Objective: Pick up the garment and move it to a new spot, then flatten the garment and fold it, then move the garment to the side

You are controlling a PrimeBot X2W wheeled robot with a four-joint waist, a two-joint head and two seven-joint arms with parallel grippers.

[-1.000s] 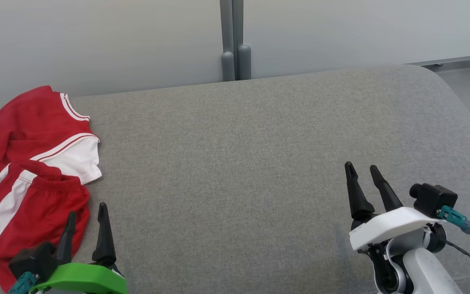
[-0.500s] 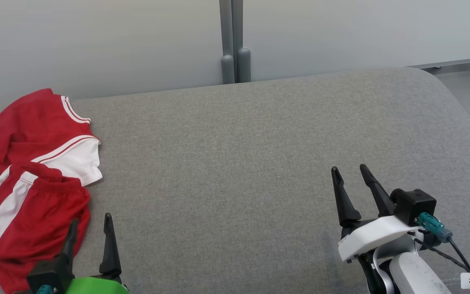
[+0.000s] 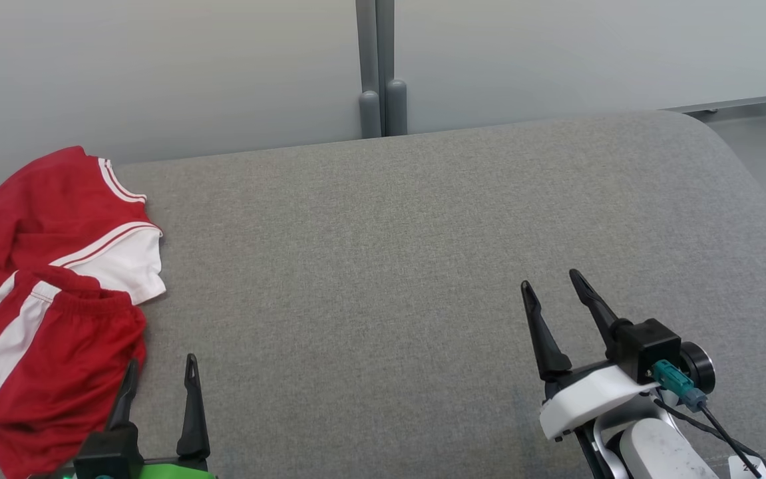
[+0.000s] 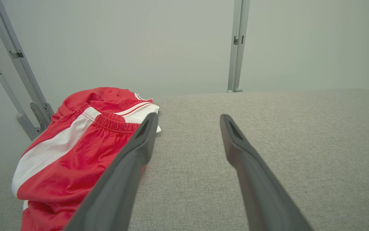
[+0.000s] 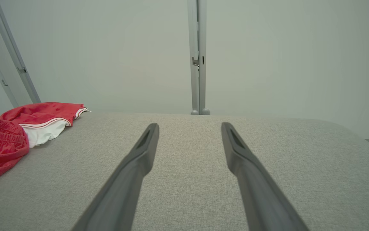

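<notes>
A red garment with white stripes (image 3: 50, 293) lies crumpled at the left end of the grey cushioned surface (image 3: 383, 266); it looks like shorts with an elastic waistband (image 4: 115, 123). My left gripper (image 3: 162, 371) is open at the lower left, its left finger over the garment's near right edge, nothing between the fingers. In the left wrist view the left gripper (image 4: 187, 120) points past the garment (image 4: 75, 150). My right gripper (image 3: 552, 285) is open at the lower right, well away from the cloth, over bare cushion. The right wrist view shows the garment (image 5: 8, 134) far to the left of the right gripper (image 5: 189, 126).
A pale wall runs behind the cushion, with a grey vertical post (image 3: 376, 73) at its middle. The cushion's right end curves away near a grey floor strip (image 3: 762, 126). A slanted metal frame bar (image 4: 14, 67) stands behind the garment.
Both grippers have drawn back toward the bottom of the head view, the right one also shifting left. The garment has not moved.
</notes>
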